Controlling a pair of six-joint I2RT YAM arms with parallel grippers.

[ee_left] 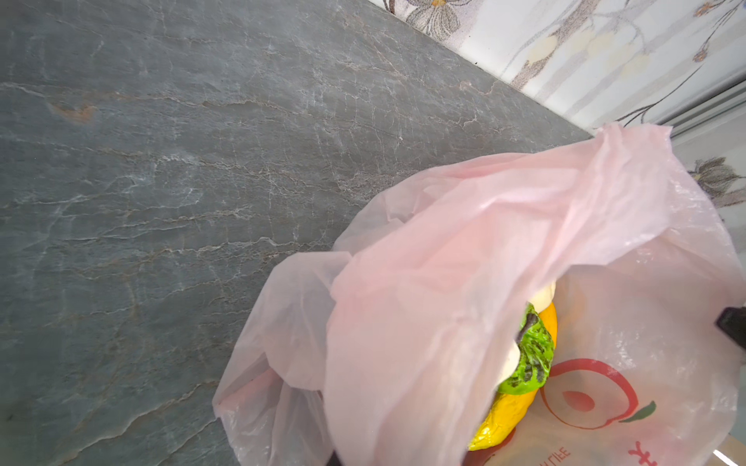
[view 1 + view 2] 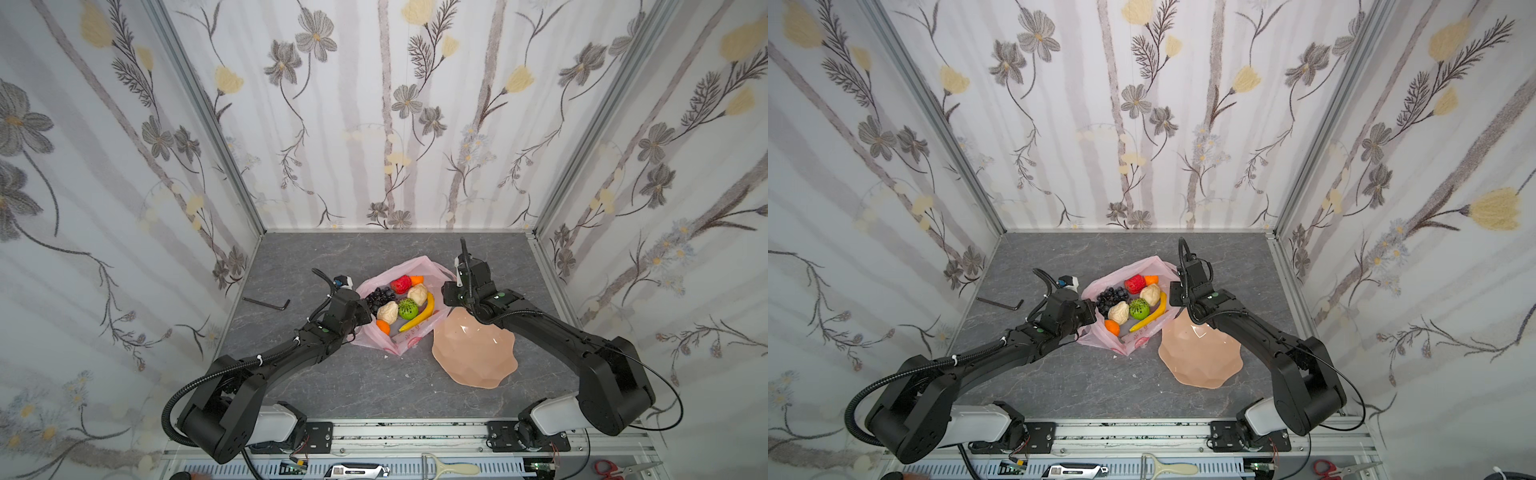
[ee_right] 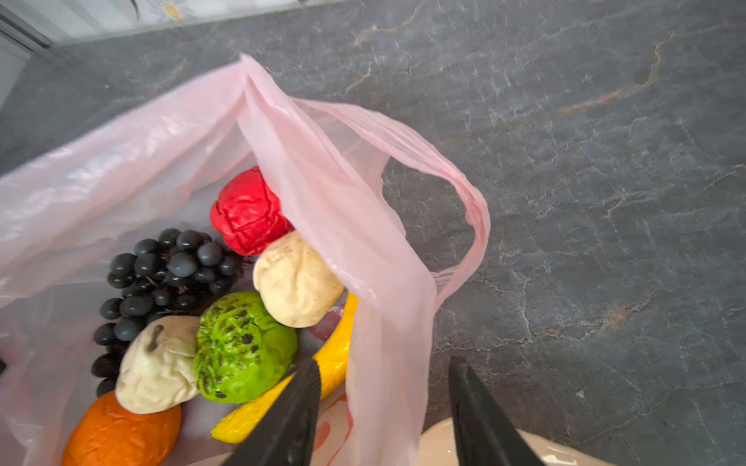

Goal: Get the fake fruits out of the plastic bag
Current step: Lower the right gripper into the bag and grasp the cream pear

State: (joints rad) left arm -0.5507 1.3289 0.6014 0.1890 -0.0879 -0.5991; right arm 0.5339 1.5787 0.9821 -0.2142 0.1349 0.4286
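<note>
The pink plastic bag [image 2: 434, 270] lies open mid-table with the fake fruits inside: yellow banana [image 2: 422, 316], bumpy green fruit [image 2: 408, 308], red fruit [image 2: 400, 284], dark grapes [image 2: 378, 297], two beige lumps [image 2: 417, 294] [image 2: 387, 312] and two oranges [image 2: 383, 328] [image 2: 417, 280]. My left gripper [image 2: 368, 311] sits shut at the bag's left rim, and the film [image 1: 424, 322] is drawn up to it. My right gripper [image 3: 383, 387] is open and straddles the bag's right rim [image 3: 387, 322]. One of its fingers [image 3: 290, 415] is inside beside the banana [image 3: 335, 359].
A peach wavy-edged dish [image 2: 473, 353] lies right of the bag, partly under the right arm. A black Allen key [image 2: 268, 302] rests at the left. Flowered walls close three sides. A peeler [image 2: 453, 469] and scissors [image 2: 615, 467] lie on the front rail.
</note>
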